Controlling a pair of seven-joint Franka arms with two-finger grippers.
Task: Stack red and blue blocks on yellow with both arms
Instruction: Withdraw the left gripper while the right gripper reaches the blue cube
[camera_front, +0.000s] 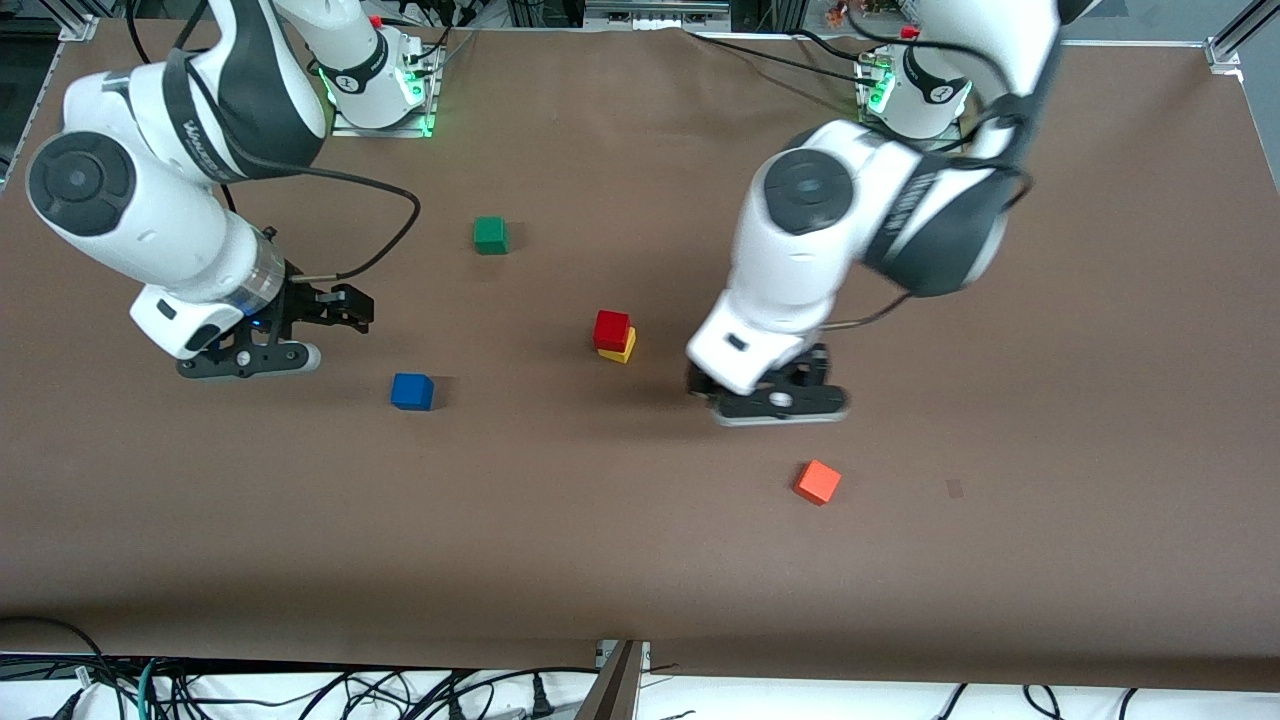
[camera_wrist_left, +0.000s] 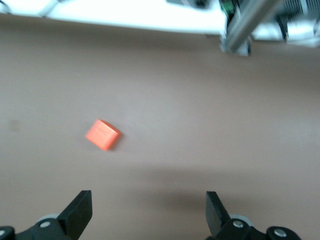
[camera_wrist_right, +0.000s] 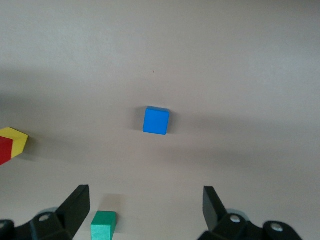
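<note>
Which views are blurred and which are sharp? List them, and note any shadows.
Front view: left arm smeared by motion, cubes crisp, red block casts a soft shadow. Left wrist view: soft overall, orange cube streaked. Right wrist view: sharp, blue block with a faint shadow, fingers crisp.

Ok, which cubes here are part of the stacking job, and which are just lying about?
Job:
- small deep red cube, already on the yellow one
- small bright-yellow cube
- small solid blue cube, alone on the table

Lying about:
- small green cube
- small orange cube
</note>
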